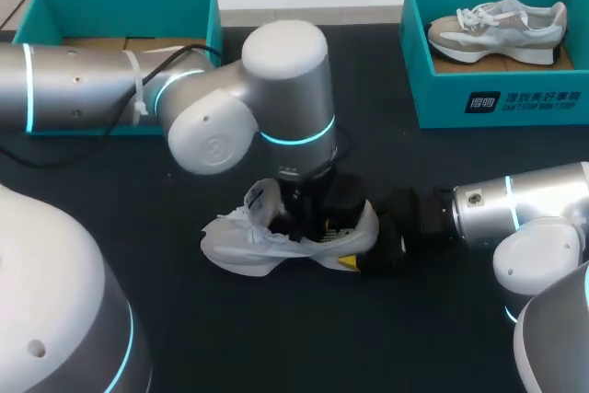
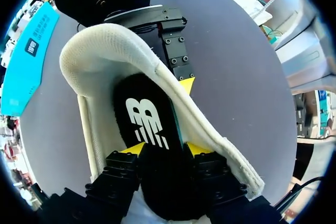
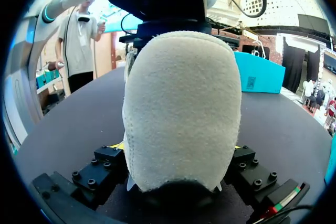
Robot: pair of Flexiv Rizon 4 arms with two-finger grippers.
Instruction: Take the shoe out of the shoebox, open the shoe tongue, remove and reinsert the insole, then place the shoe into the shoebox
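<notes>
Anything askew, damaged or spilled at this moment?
Nothing stands out. The white shoe sits upright on the table, heel clamped by the right tool, while the left tool pinches the black insole inside it. No tears or spills visible.
</notes>
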